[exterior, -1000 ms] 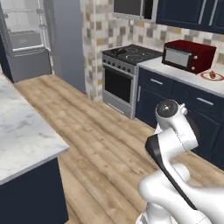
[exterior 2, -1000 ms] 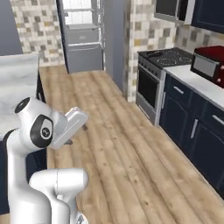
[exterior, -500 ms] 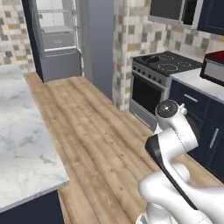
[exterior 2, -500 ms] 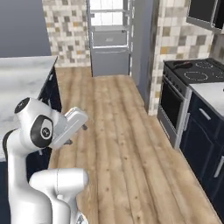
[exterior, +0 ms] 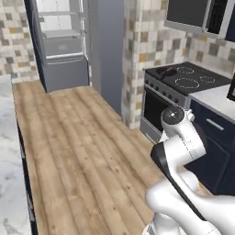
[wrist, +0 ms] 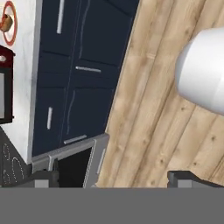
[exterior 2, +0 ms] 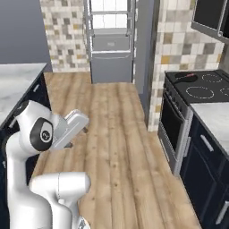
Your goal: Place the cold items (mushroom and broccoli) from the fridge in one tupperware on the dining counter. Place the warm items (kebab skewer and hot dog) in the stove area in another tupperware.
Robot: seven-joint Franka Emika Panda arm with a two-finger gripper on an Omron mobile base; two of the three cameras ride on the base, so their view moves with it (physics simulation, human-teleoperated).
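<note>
Lowest in both base views, the arm (exterior: 183, 156) is folded up over the wooden floor (exterior: 82, 151), rising from the lower right of the left view and the lower left of the right view. Along the bottom of the hand view the claw (wrist: 113, 180) has its two dark tips far apart, one at lower left and one at lower right, spread wide with nothing between them; bare floor planks and navy cabinets (wrist: 87, 65) lie beyond.

Beside the arm, a marble counter (exterior: 7, 160) runs down the left edge of the left view, and its far end shows at the left of the right view. At the right of both base views stands the stove (exterior: 183, 87), with a dark cooktop over a steel oven front, and a pale counter (exterior 2: 214, 120) on navy cabinets just beside it.

At the upper left of the hand view, a brownish item on a plate (wrist: 8, 22) sits on that counter strip; it is too small to name.

Farthest off, at the top of both base views, the fridge (exterior: 62, 46) stands with its shelves visible; I cannot make out mushroom or broccoli inside.
</note>
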